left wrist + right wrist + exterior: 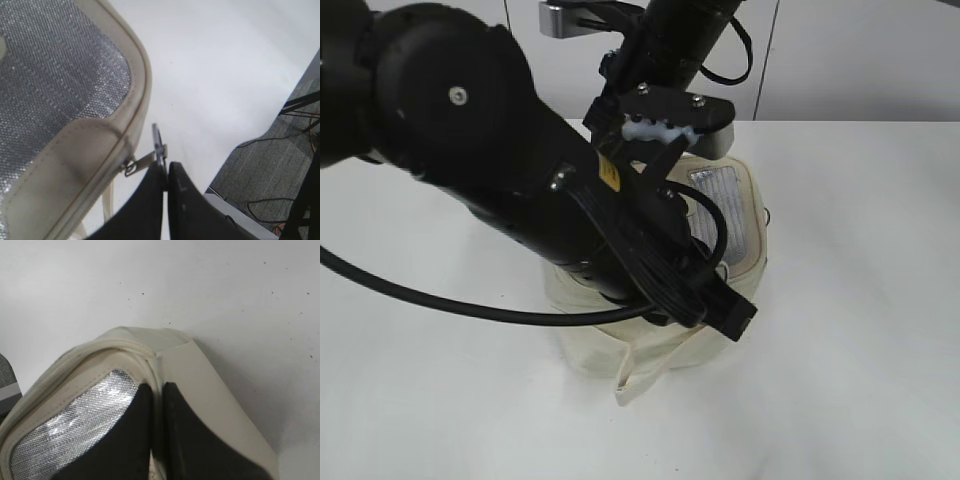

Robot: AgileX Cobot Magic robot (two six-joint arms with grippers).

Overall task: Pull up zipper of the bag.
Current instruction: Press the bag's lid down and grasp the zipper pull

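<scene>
Cream bag (pixel 80 150), mesh lid; left end effector (pixel 166 175) pinches zipper (pixel 159 146) ring; right (pixel 159 405) clamps rim.

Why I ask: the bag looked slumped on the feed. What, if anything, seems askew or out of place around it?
Nothing looks damaged or spilled. The bag sits upright on the white table, though its loose strap trails off the front. The left gripper is pinching the zipper's metal pull; the right gripper clamps the lid edge.
</scene>
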